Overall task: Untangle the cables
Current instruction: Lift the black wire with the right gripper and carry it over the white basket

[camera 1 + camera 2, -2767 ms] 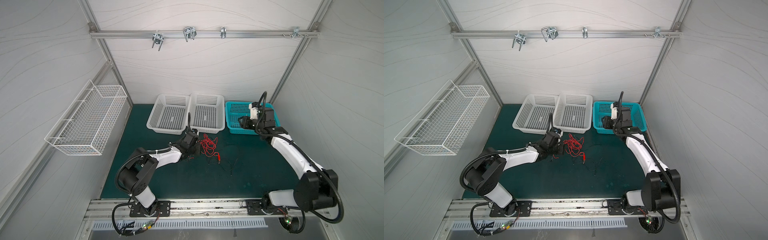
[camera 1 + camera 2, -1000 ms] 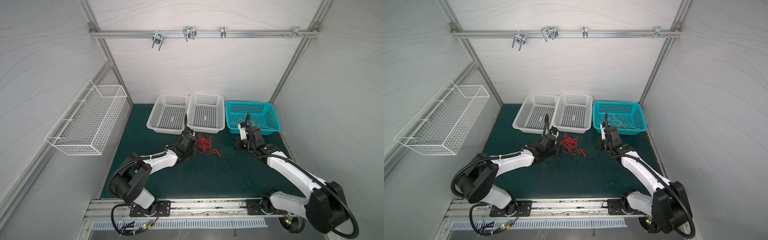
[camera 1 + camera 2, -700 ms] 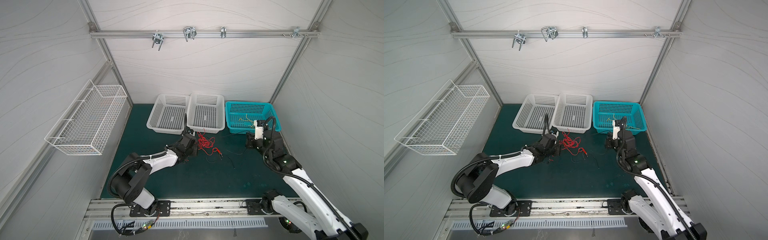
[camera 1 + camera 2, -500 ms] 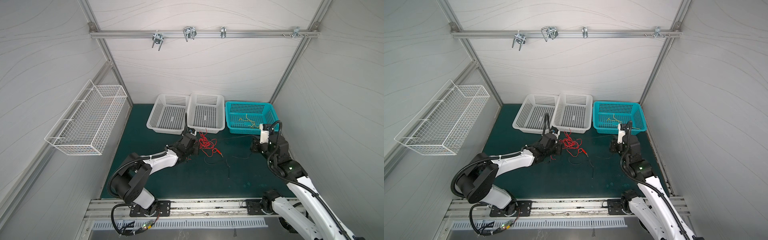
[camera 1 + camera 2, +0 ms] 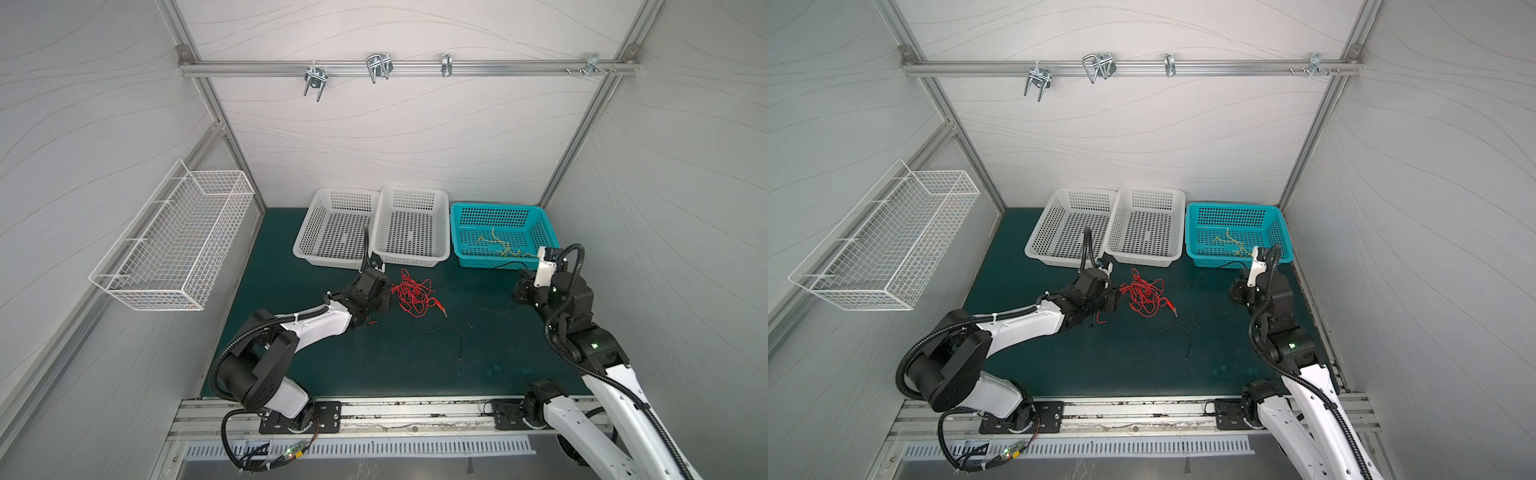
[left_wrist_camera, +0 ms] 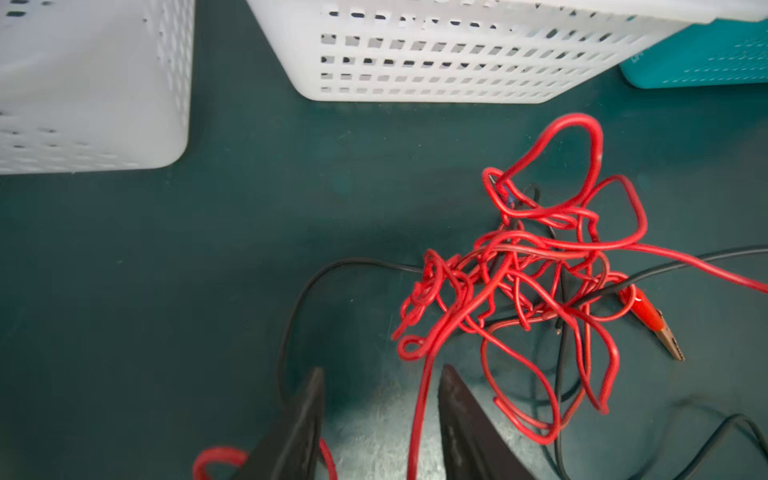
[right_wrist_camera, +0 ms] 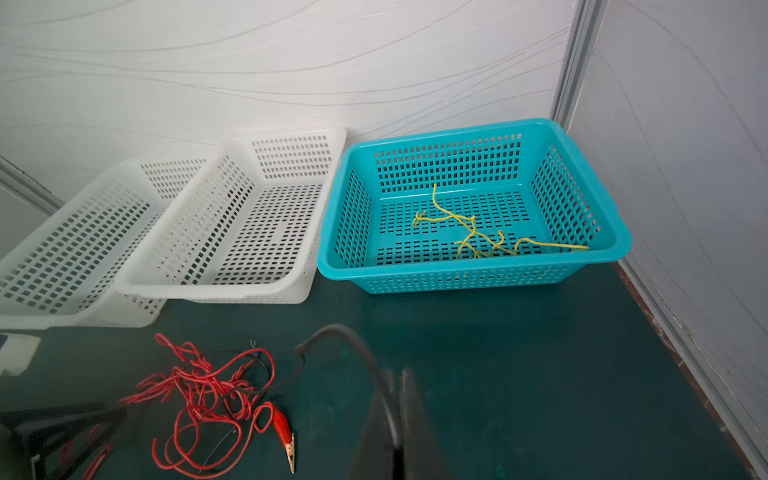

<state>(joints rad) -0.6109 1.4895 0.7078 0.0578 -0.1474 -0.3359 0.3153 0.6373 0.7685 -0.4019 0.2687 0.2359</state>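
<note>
A red cable tangle (image 5: 413, 293) (image 5: 1144, 297) (image 6: 519, 270) with a red clip (image 7: 282, 432) lies on the green mat in front of the white baskets. A black cable (image 7: 332, 330) threads through the tangle and rises to my right gripper (image 7: 399, 415) (image 5: 519, 289), which is shut on it to the tangle's right. My left gripper (image 6: 380, 415) (image 5: 384, 297) sits at the tangle's left edge, open. One red strand runs loosely between its fingers. More black strands (image 5: 457, 336) trail on the mat. A yellow cable (image 7: 473, 232) (image 5: 503, 245) lies in the teal basket (image 5: 494, 206).
Two white baskets (image 5: 328, 261) (image 5: 409, 262) stand side by side at the back, left of the teal one. A wire basket (image 5: 174, 249) hangs on the left wall. The right wall runs close beside my right arm.
My left gripper has opened and released the red strand. My right gripper has pulled away to the right with the black cable, which still runs through the tangle.
</note>
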